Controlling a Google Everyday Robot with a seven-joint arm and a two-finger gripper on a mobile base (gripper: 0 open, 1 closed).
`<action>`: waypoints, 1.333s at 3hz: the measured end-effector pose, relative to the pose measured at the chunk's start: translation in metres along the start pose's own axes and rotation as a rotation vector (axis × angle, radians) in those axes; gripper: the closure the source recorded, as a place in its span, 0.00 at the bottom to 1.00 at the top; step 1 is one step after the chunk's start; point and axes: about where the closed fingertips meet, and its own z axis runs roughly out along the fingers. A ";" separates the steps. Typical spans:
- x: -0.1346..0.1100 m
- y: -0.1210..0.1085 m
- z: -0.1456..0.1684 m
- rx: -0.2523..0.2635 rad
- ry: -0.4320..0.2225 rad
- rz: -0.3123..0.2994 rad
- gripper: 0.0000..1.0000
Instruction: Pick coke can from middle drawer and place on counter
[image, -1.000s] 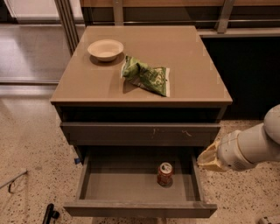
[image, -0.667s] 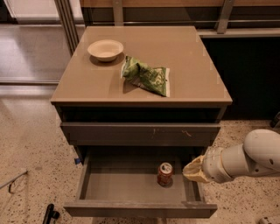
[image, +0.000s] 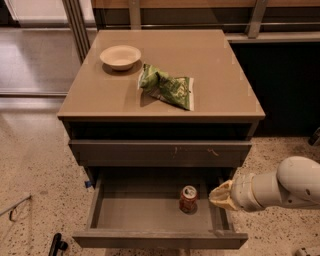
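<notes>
The coke can (image: 188, 198), red with a silver top, stands upright on the grey floor of the open middle drawer (image: 135, 210), right of centre. My gripper (image: 218, 195) is at the end of the white arm coming in from the right. It sits over the drawer's right side wall, just right of the can and about level with its top, apart from it. The tan counter (image: 215, 75) is the cabinet's top slab above.
A cream bowl (image: 120, 56) and a green chip bag (image: 166, 86) lie on the counter. The closed drawer front (image: 160, 152) above the open drawer has pale scratch marks. Speckled terrazzo floor (image: 35, 165) surrounds the cabinet. A dark object (image: 57, 245) stands at the lower left.
My arm and gripper have moved left and down, from outside the drawer's right side to over its right wall, close to the can. The can has not moved.
</notes>
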 end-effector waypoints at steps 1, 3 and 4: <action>0.023 -0.014 0.037 0.012 -0.083 -0.033 1.00; 0.018 -0.010 0.035 0.003 -0.071 -0.069 1.00; 0.023 -0.010 0.048 -0.006 -0.069 -0.096 0.90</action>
